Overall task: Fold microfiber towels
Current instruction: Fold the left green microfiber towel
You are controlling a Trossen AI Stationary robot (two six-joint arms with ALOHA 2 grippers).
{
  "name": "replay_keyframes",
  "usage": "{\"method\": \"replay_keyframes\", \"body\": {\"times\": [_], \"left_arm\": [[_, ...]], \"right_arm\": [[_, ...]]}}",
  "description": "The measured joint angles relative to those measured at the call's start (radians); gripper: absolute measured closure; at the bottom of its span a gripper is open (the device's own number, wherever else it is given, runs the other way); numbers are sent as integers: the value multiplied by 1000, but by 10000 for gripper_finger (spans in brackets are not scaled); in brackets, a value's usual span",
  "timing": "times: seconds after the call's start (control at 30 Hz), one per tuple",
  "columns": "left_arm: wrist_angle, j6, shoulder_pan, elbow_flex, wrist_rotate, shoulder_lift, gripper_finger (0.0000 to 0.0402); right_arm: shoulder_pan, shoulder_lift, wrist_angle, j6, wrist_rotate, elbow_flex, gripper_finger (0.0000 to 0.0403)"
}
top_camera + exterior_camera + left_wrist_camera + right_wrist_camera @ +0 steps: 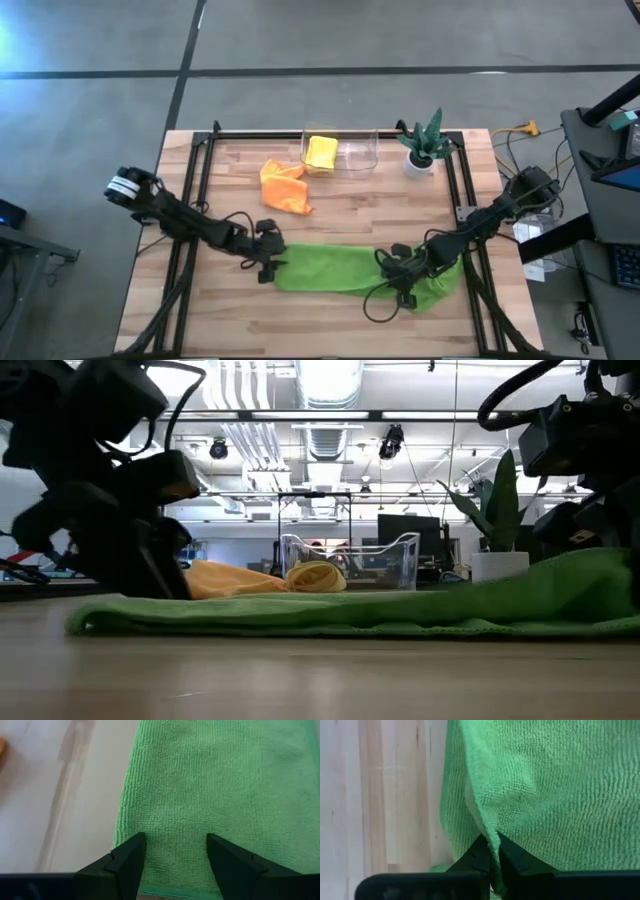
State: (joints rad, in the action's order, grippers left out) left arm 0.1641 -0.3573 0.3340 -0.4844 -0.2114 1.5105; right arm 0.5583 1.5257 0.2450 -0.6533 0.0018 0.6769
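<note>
A lime green microfiber towel [345, 268] lies as a long strip across the near middle of the table. Its right end [590, 575] is raised off the wood. My left gripper [175, 845] stands open over the strip's left end [165, 820], one finger on either side of a patch of cloth. My right gripper [492, 851] is shut on the towel near its right end. An orange towel [283, 186] lies crumpled farther back. A yellow towel [321, 152] rests in a clear bin [358, 150]. My left gripper's fingertips [135, 847] are low over the towel's left end, slanting down from the table's left; I cannot tell whether they touch the cloth. My right gripper pinches a raised ridge of the green towel [487, 827] between its two fingers, slanting down from the right. The cloth there is lifted off the table, and the rest of the strip lies flat.
A spiky green plant in a white pot [425, 148] stands at the far right by the black frame rail [455, 180]. Bare wood [330, 330] lies near the front edge and to the left of the strip.
</note>
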Motion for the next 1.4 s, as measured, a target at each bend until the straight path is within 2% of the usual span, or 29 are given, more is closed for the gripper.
{"method": "replay_keyframes", "body": {"times": [0.13, 0.27, 0.7, 0.87, 1.0, 1.1, 1.27, 1.4], "left_arm": [[51, 0, -8, -1, 2, 41, 204], [53, -1, -8, -1, 8, 42, 204], [9, -30, -9, 31, 42, 40, 204], [17, -87, -8, 95, 50, 6, 204], [15, -108, -8, 140, 50, -71, 204], [2, -108, -8, 150, 33, -163, 204], [11, -97, -9, 132, -9, -289, 204], [4, -24, -9, 125, -12, -310, 204]], "right_arm": [[0, 0, 28, -1, -13, 0, 394], [1, 0, 39, 0, -77, 0, 382], [9, -30, 51, -47, -115, 2, 279], [11, -81, 103, -54, -118, 2, 266], [11, -144, 138, -54, -110, 2, 269], [8, -190, 117, -54, -53, 2, 273], [-10, -214, -22, -15, 165, 1, 271], [-68, -147, -117, 41, 193, -1, 252]]}}
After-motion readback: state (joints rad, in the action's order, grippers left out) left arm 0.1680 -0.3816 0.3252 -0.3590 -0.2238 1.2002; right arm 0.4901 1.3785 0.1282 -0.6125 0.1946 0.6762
